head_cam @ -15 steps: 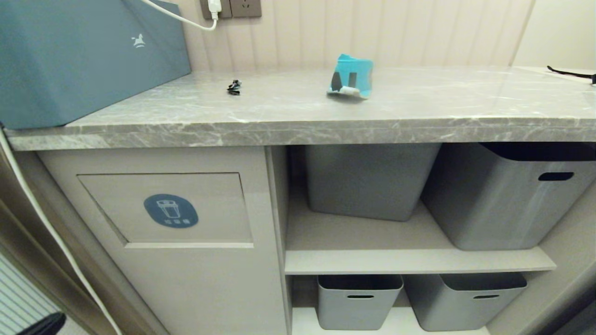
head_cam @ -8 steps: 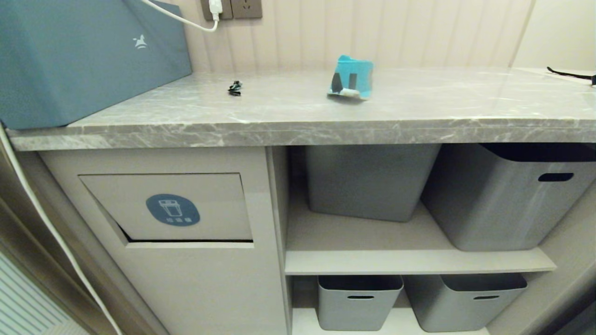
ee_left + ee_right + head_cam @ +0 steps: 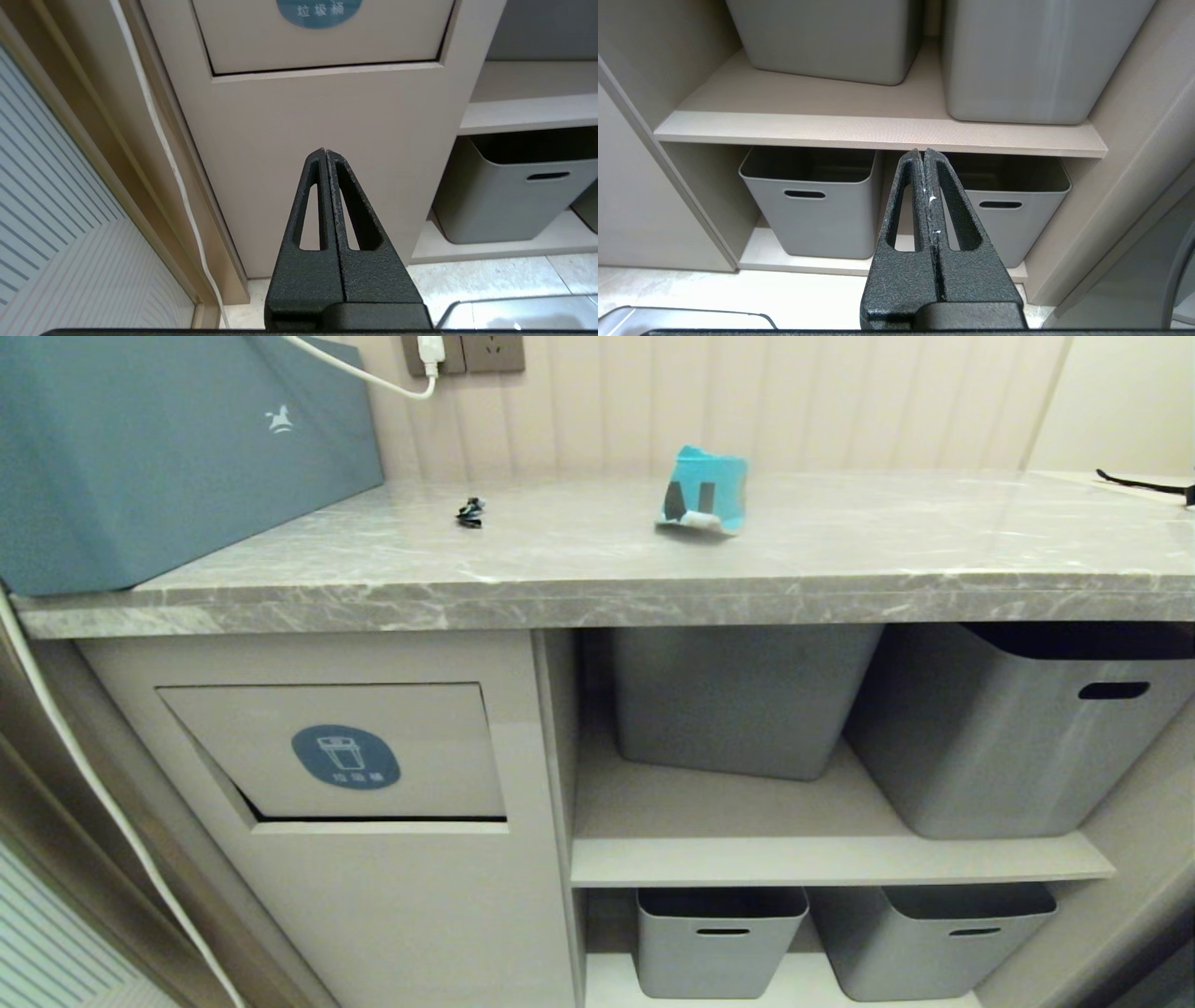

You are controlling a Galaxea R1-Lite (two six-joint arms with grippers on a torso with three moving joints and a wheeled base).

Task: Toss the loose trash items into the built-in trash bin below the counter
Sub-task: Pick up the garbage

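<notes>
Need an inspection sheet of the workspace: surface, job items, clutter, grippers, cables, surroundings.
Surface: grey marble counter, dry.
Job's things: one turquoise cardboard scrap on the counter; trash bin flap slightly ajar along its lower edge.
Clutter: small black object; grey-blue box.
Grippers: left gripper shut, empty, below the flap; right gripper shut, apparently on something thin, facing the shelves.
Cables: white cable plugged into the wall socket.
Surroundings: grey tubs on shelves.

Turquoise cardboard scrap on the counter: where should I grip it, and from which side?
The turquoise cardboard scrap stands propped up on the counter, its torn white edge at the bottom. Probably best to come from above and pinch the raised top edge, jaws across its thin thickness; the bottom edge sits on the slab and gives little purchase.
</notes>
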